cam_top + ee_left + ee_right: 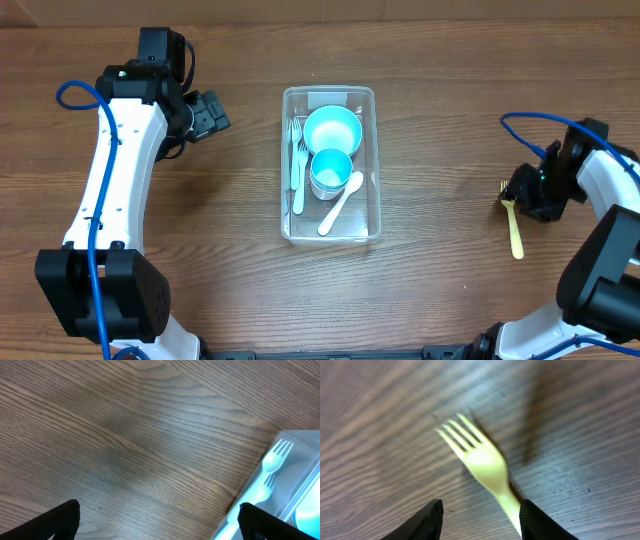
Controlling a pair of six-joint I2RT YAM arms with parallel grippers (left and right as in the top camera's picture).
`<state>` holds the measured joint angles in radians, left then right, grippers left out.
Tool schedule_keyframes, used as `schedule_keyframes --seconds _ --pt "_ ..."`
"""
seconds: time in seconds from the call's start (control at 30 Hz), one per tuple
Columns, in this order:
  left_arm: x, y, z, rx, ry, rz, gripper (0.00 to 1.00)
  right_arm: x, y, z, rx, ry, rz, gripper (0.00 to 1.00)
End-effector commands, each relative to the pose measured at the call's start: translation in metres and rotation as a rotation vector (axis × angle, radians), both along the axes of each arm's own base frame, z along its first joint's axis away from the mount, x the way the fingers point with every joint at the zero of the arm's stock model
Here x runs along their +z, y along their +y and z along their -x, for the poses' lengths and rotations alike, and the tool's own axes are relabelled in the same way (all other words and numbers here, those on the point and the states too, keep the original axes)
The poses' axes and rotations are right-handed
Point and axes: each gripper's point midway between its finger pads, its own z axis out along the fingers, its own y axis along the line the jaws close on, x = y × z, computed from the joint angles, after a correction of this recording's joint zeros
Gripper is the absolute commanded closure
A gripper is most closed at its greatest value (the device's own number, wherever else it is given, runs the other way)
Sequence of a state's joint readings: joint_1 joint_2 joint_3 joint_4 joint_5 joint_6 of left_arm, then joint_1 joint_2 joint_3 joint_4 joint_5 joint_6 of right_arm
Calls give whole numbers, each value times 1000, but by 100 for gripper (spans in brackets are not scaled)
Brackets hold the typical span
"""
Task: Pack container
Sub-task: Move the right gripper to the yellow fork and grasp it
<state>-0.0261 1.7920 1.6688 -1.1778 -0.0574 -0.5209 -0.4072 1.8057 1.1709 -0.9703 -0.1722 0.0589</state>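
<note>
The right gripper [479, 521] has its jaws half apart around the yellow fork [485, 466], well right of the container [378, 175] at mid-table. Better to centre the handle before closing. The left gripper [159, 521] is wide apart.

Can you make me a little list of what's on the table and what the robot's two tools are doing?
container: clear bin, middle of the table
inside it: blue bowl, blue cup, white spoon, pale forks
outside it: yellow fork, lying on the table at the right
left tool: open, over the table beside the container
right tool: fingers either side of the yellow fork, not gripping yet
</note>
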Motion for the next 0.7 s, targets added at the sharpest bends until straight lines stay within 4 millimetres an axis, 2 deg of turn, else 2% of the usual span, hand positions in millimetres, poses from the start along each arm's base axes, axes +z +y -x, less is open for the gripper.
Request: schedule_keyframes --seconds 0.0,0.1,0.43,0.67 --pt "4 1 -2 -10 -15 -7 0 14 5 -19 47 -37 31 45" --pt "4 1 -2 -10 -15 -7 0 12 -2 -11 57 6 89 38" --pt "4 1 -2 -10 -15 -8 0 11 -5 24 128 151 122 34" --pt "4 1 -2 -10 -15 -8 0 12 -18 32 132 198 200 34"
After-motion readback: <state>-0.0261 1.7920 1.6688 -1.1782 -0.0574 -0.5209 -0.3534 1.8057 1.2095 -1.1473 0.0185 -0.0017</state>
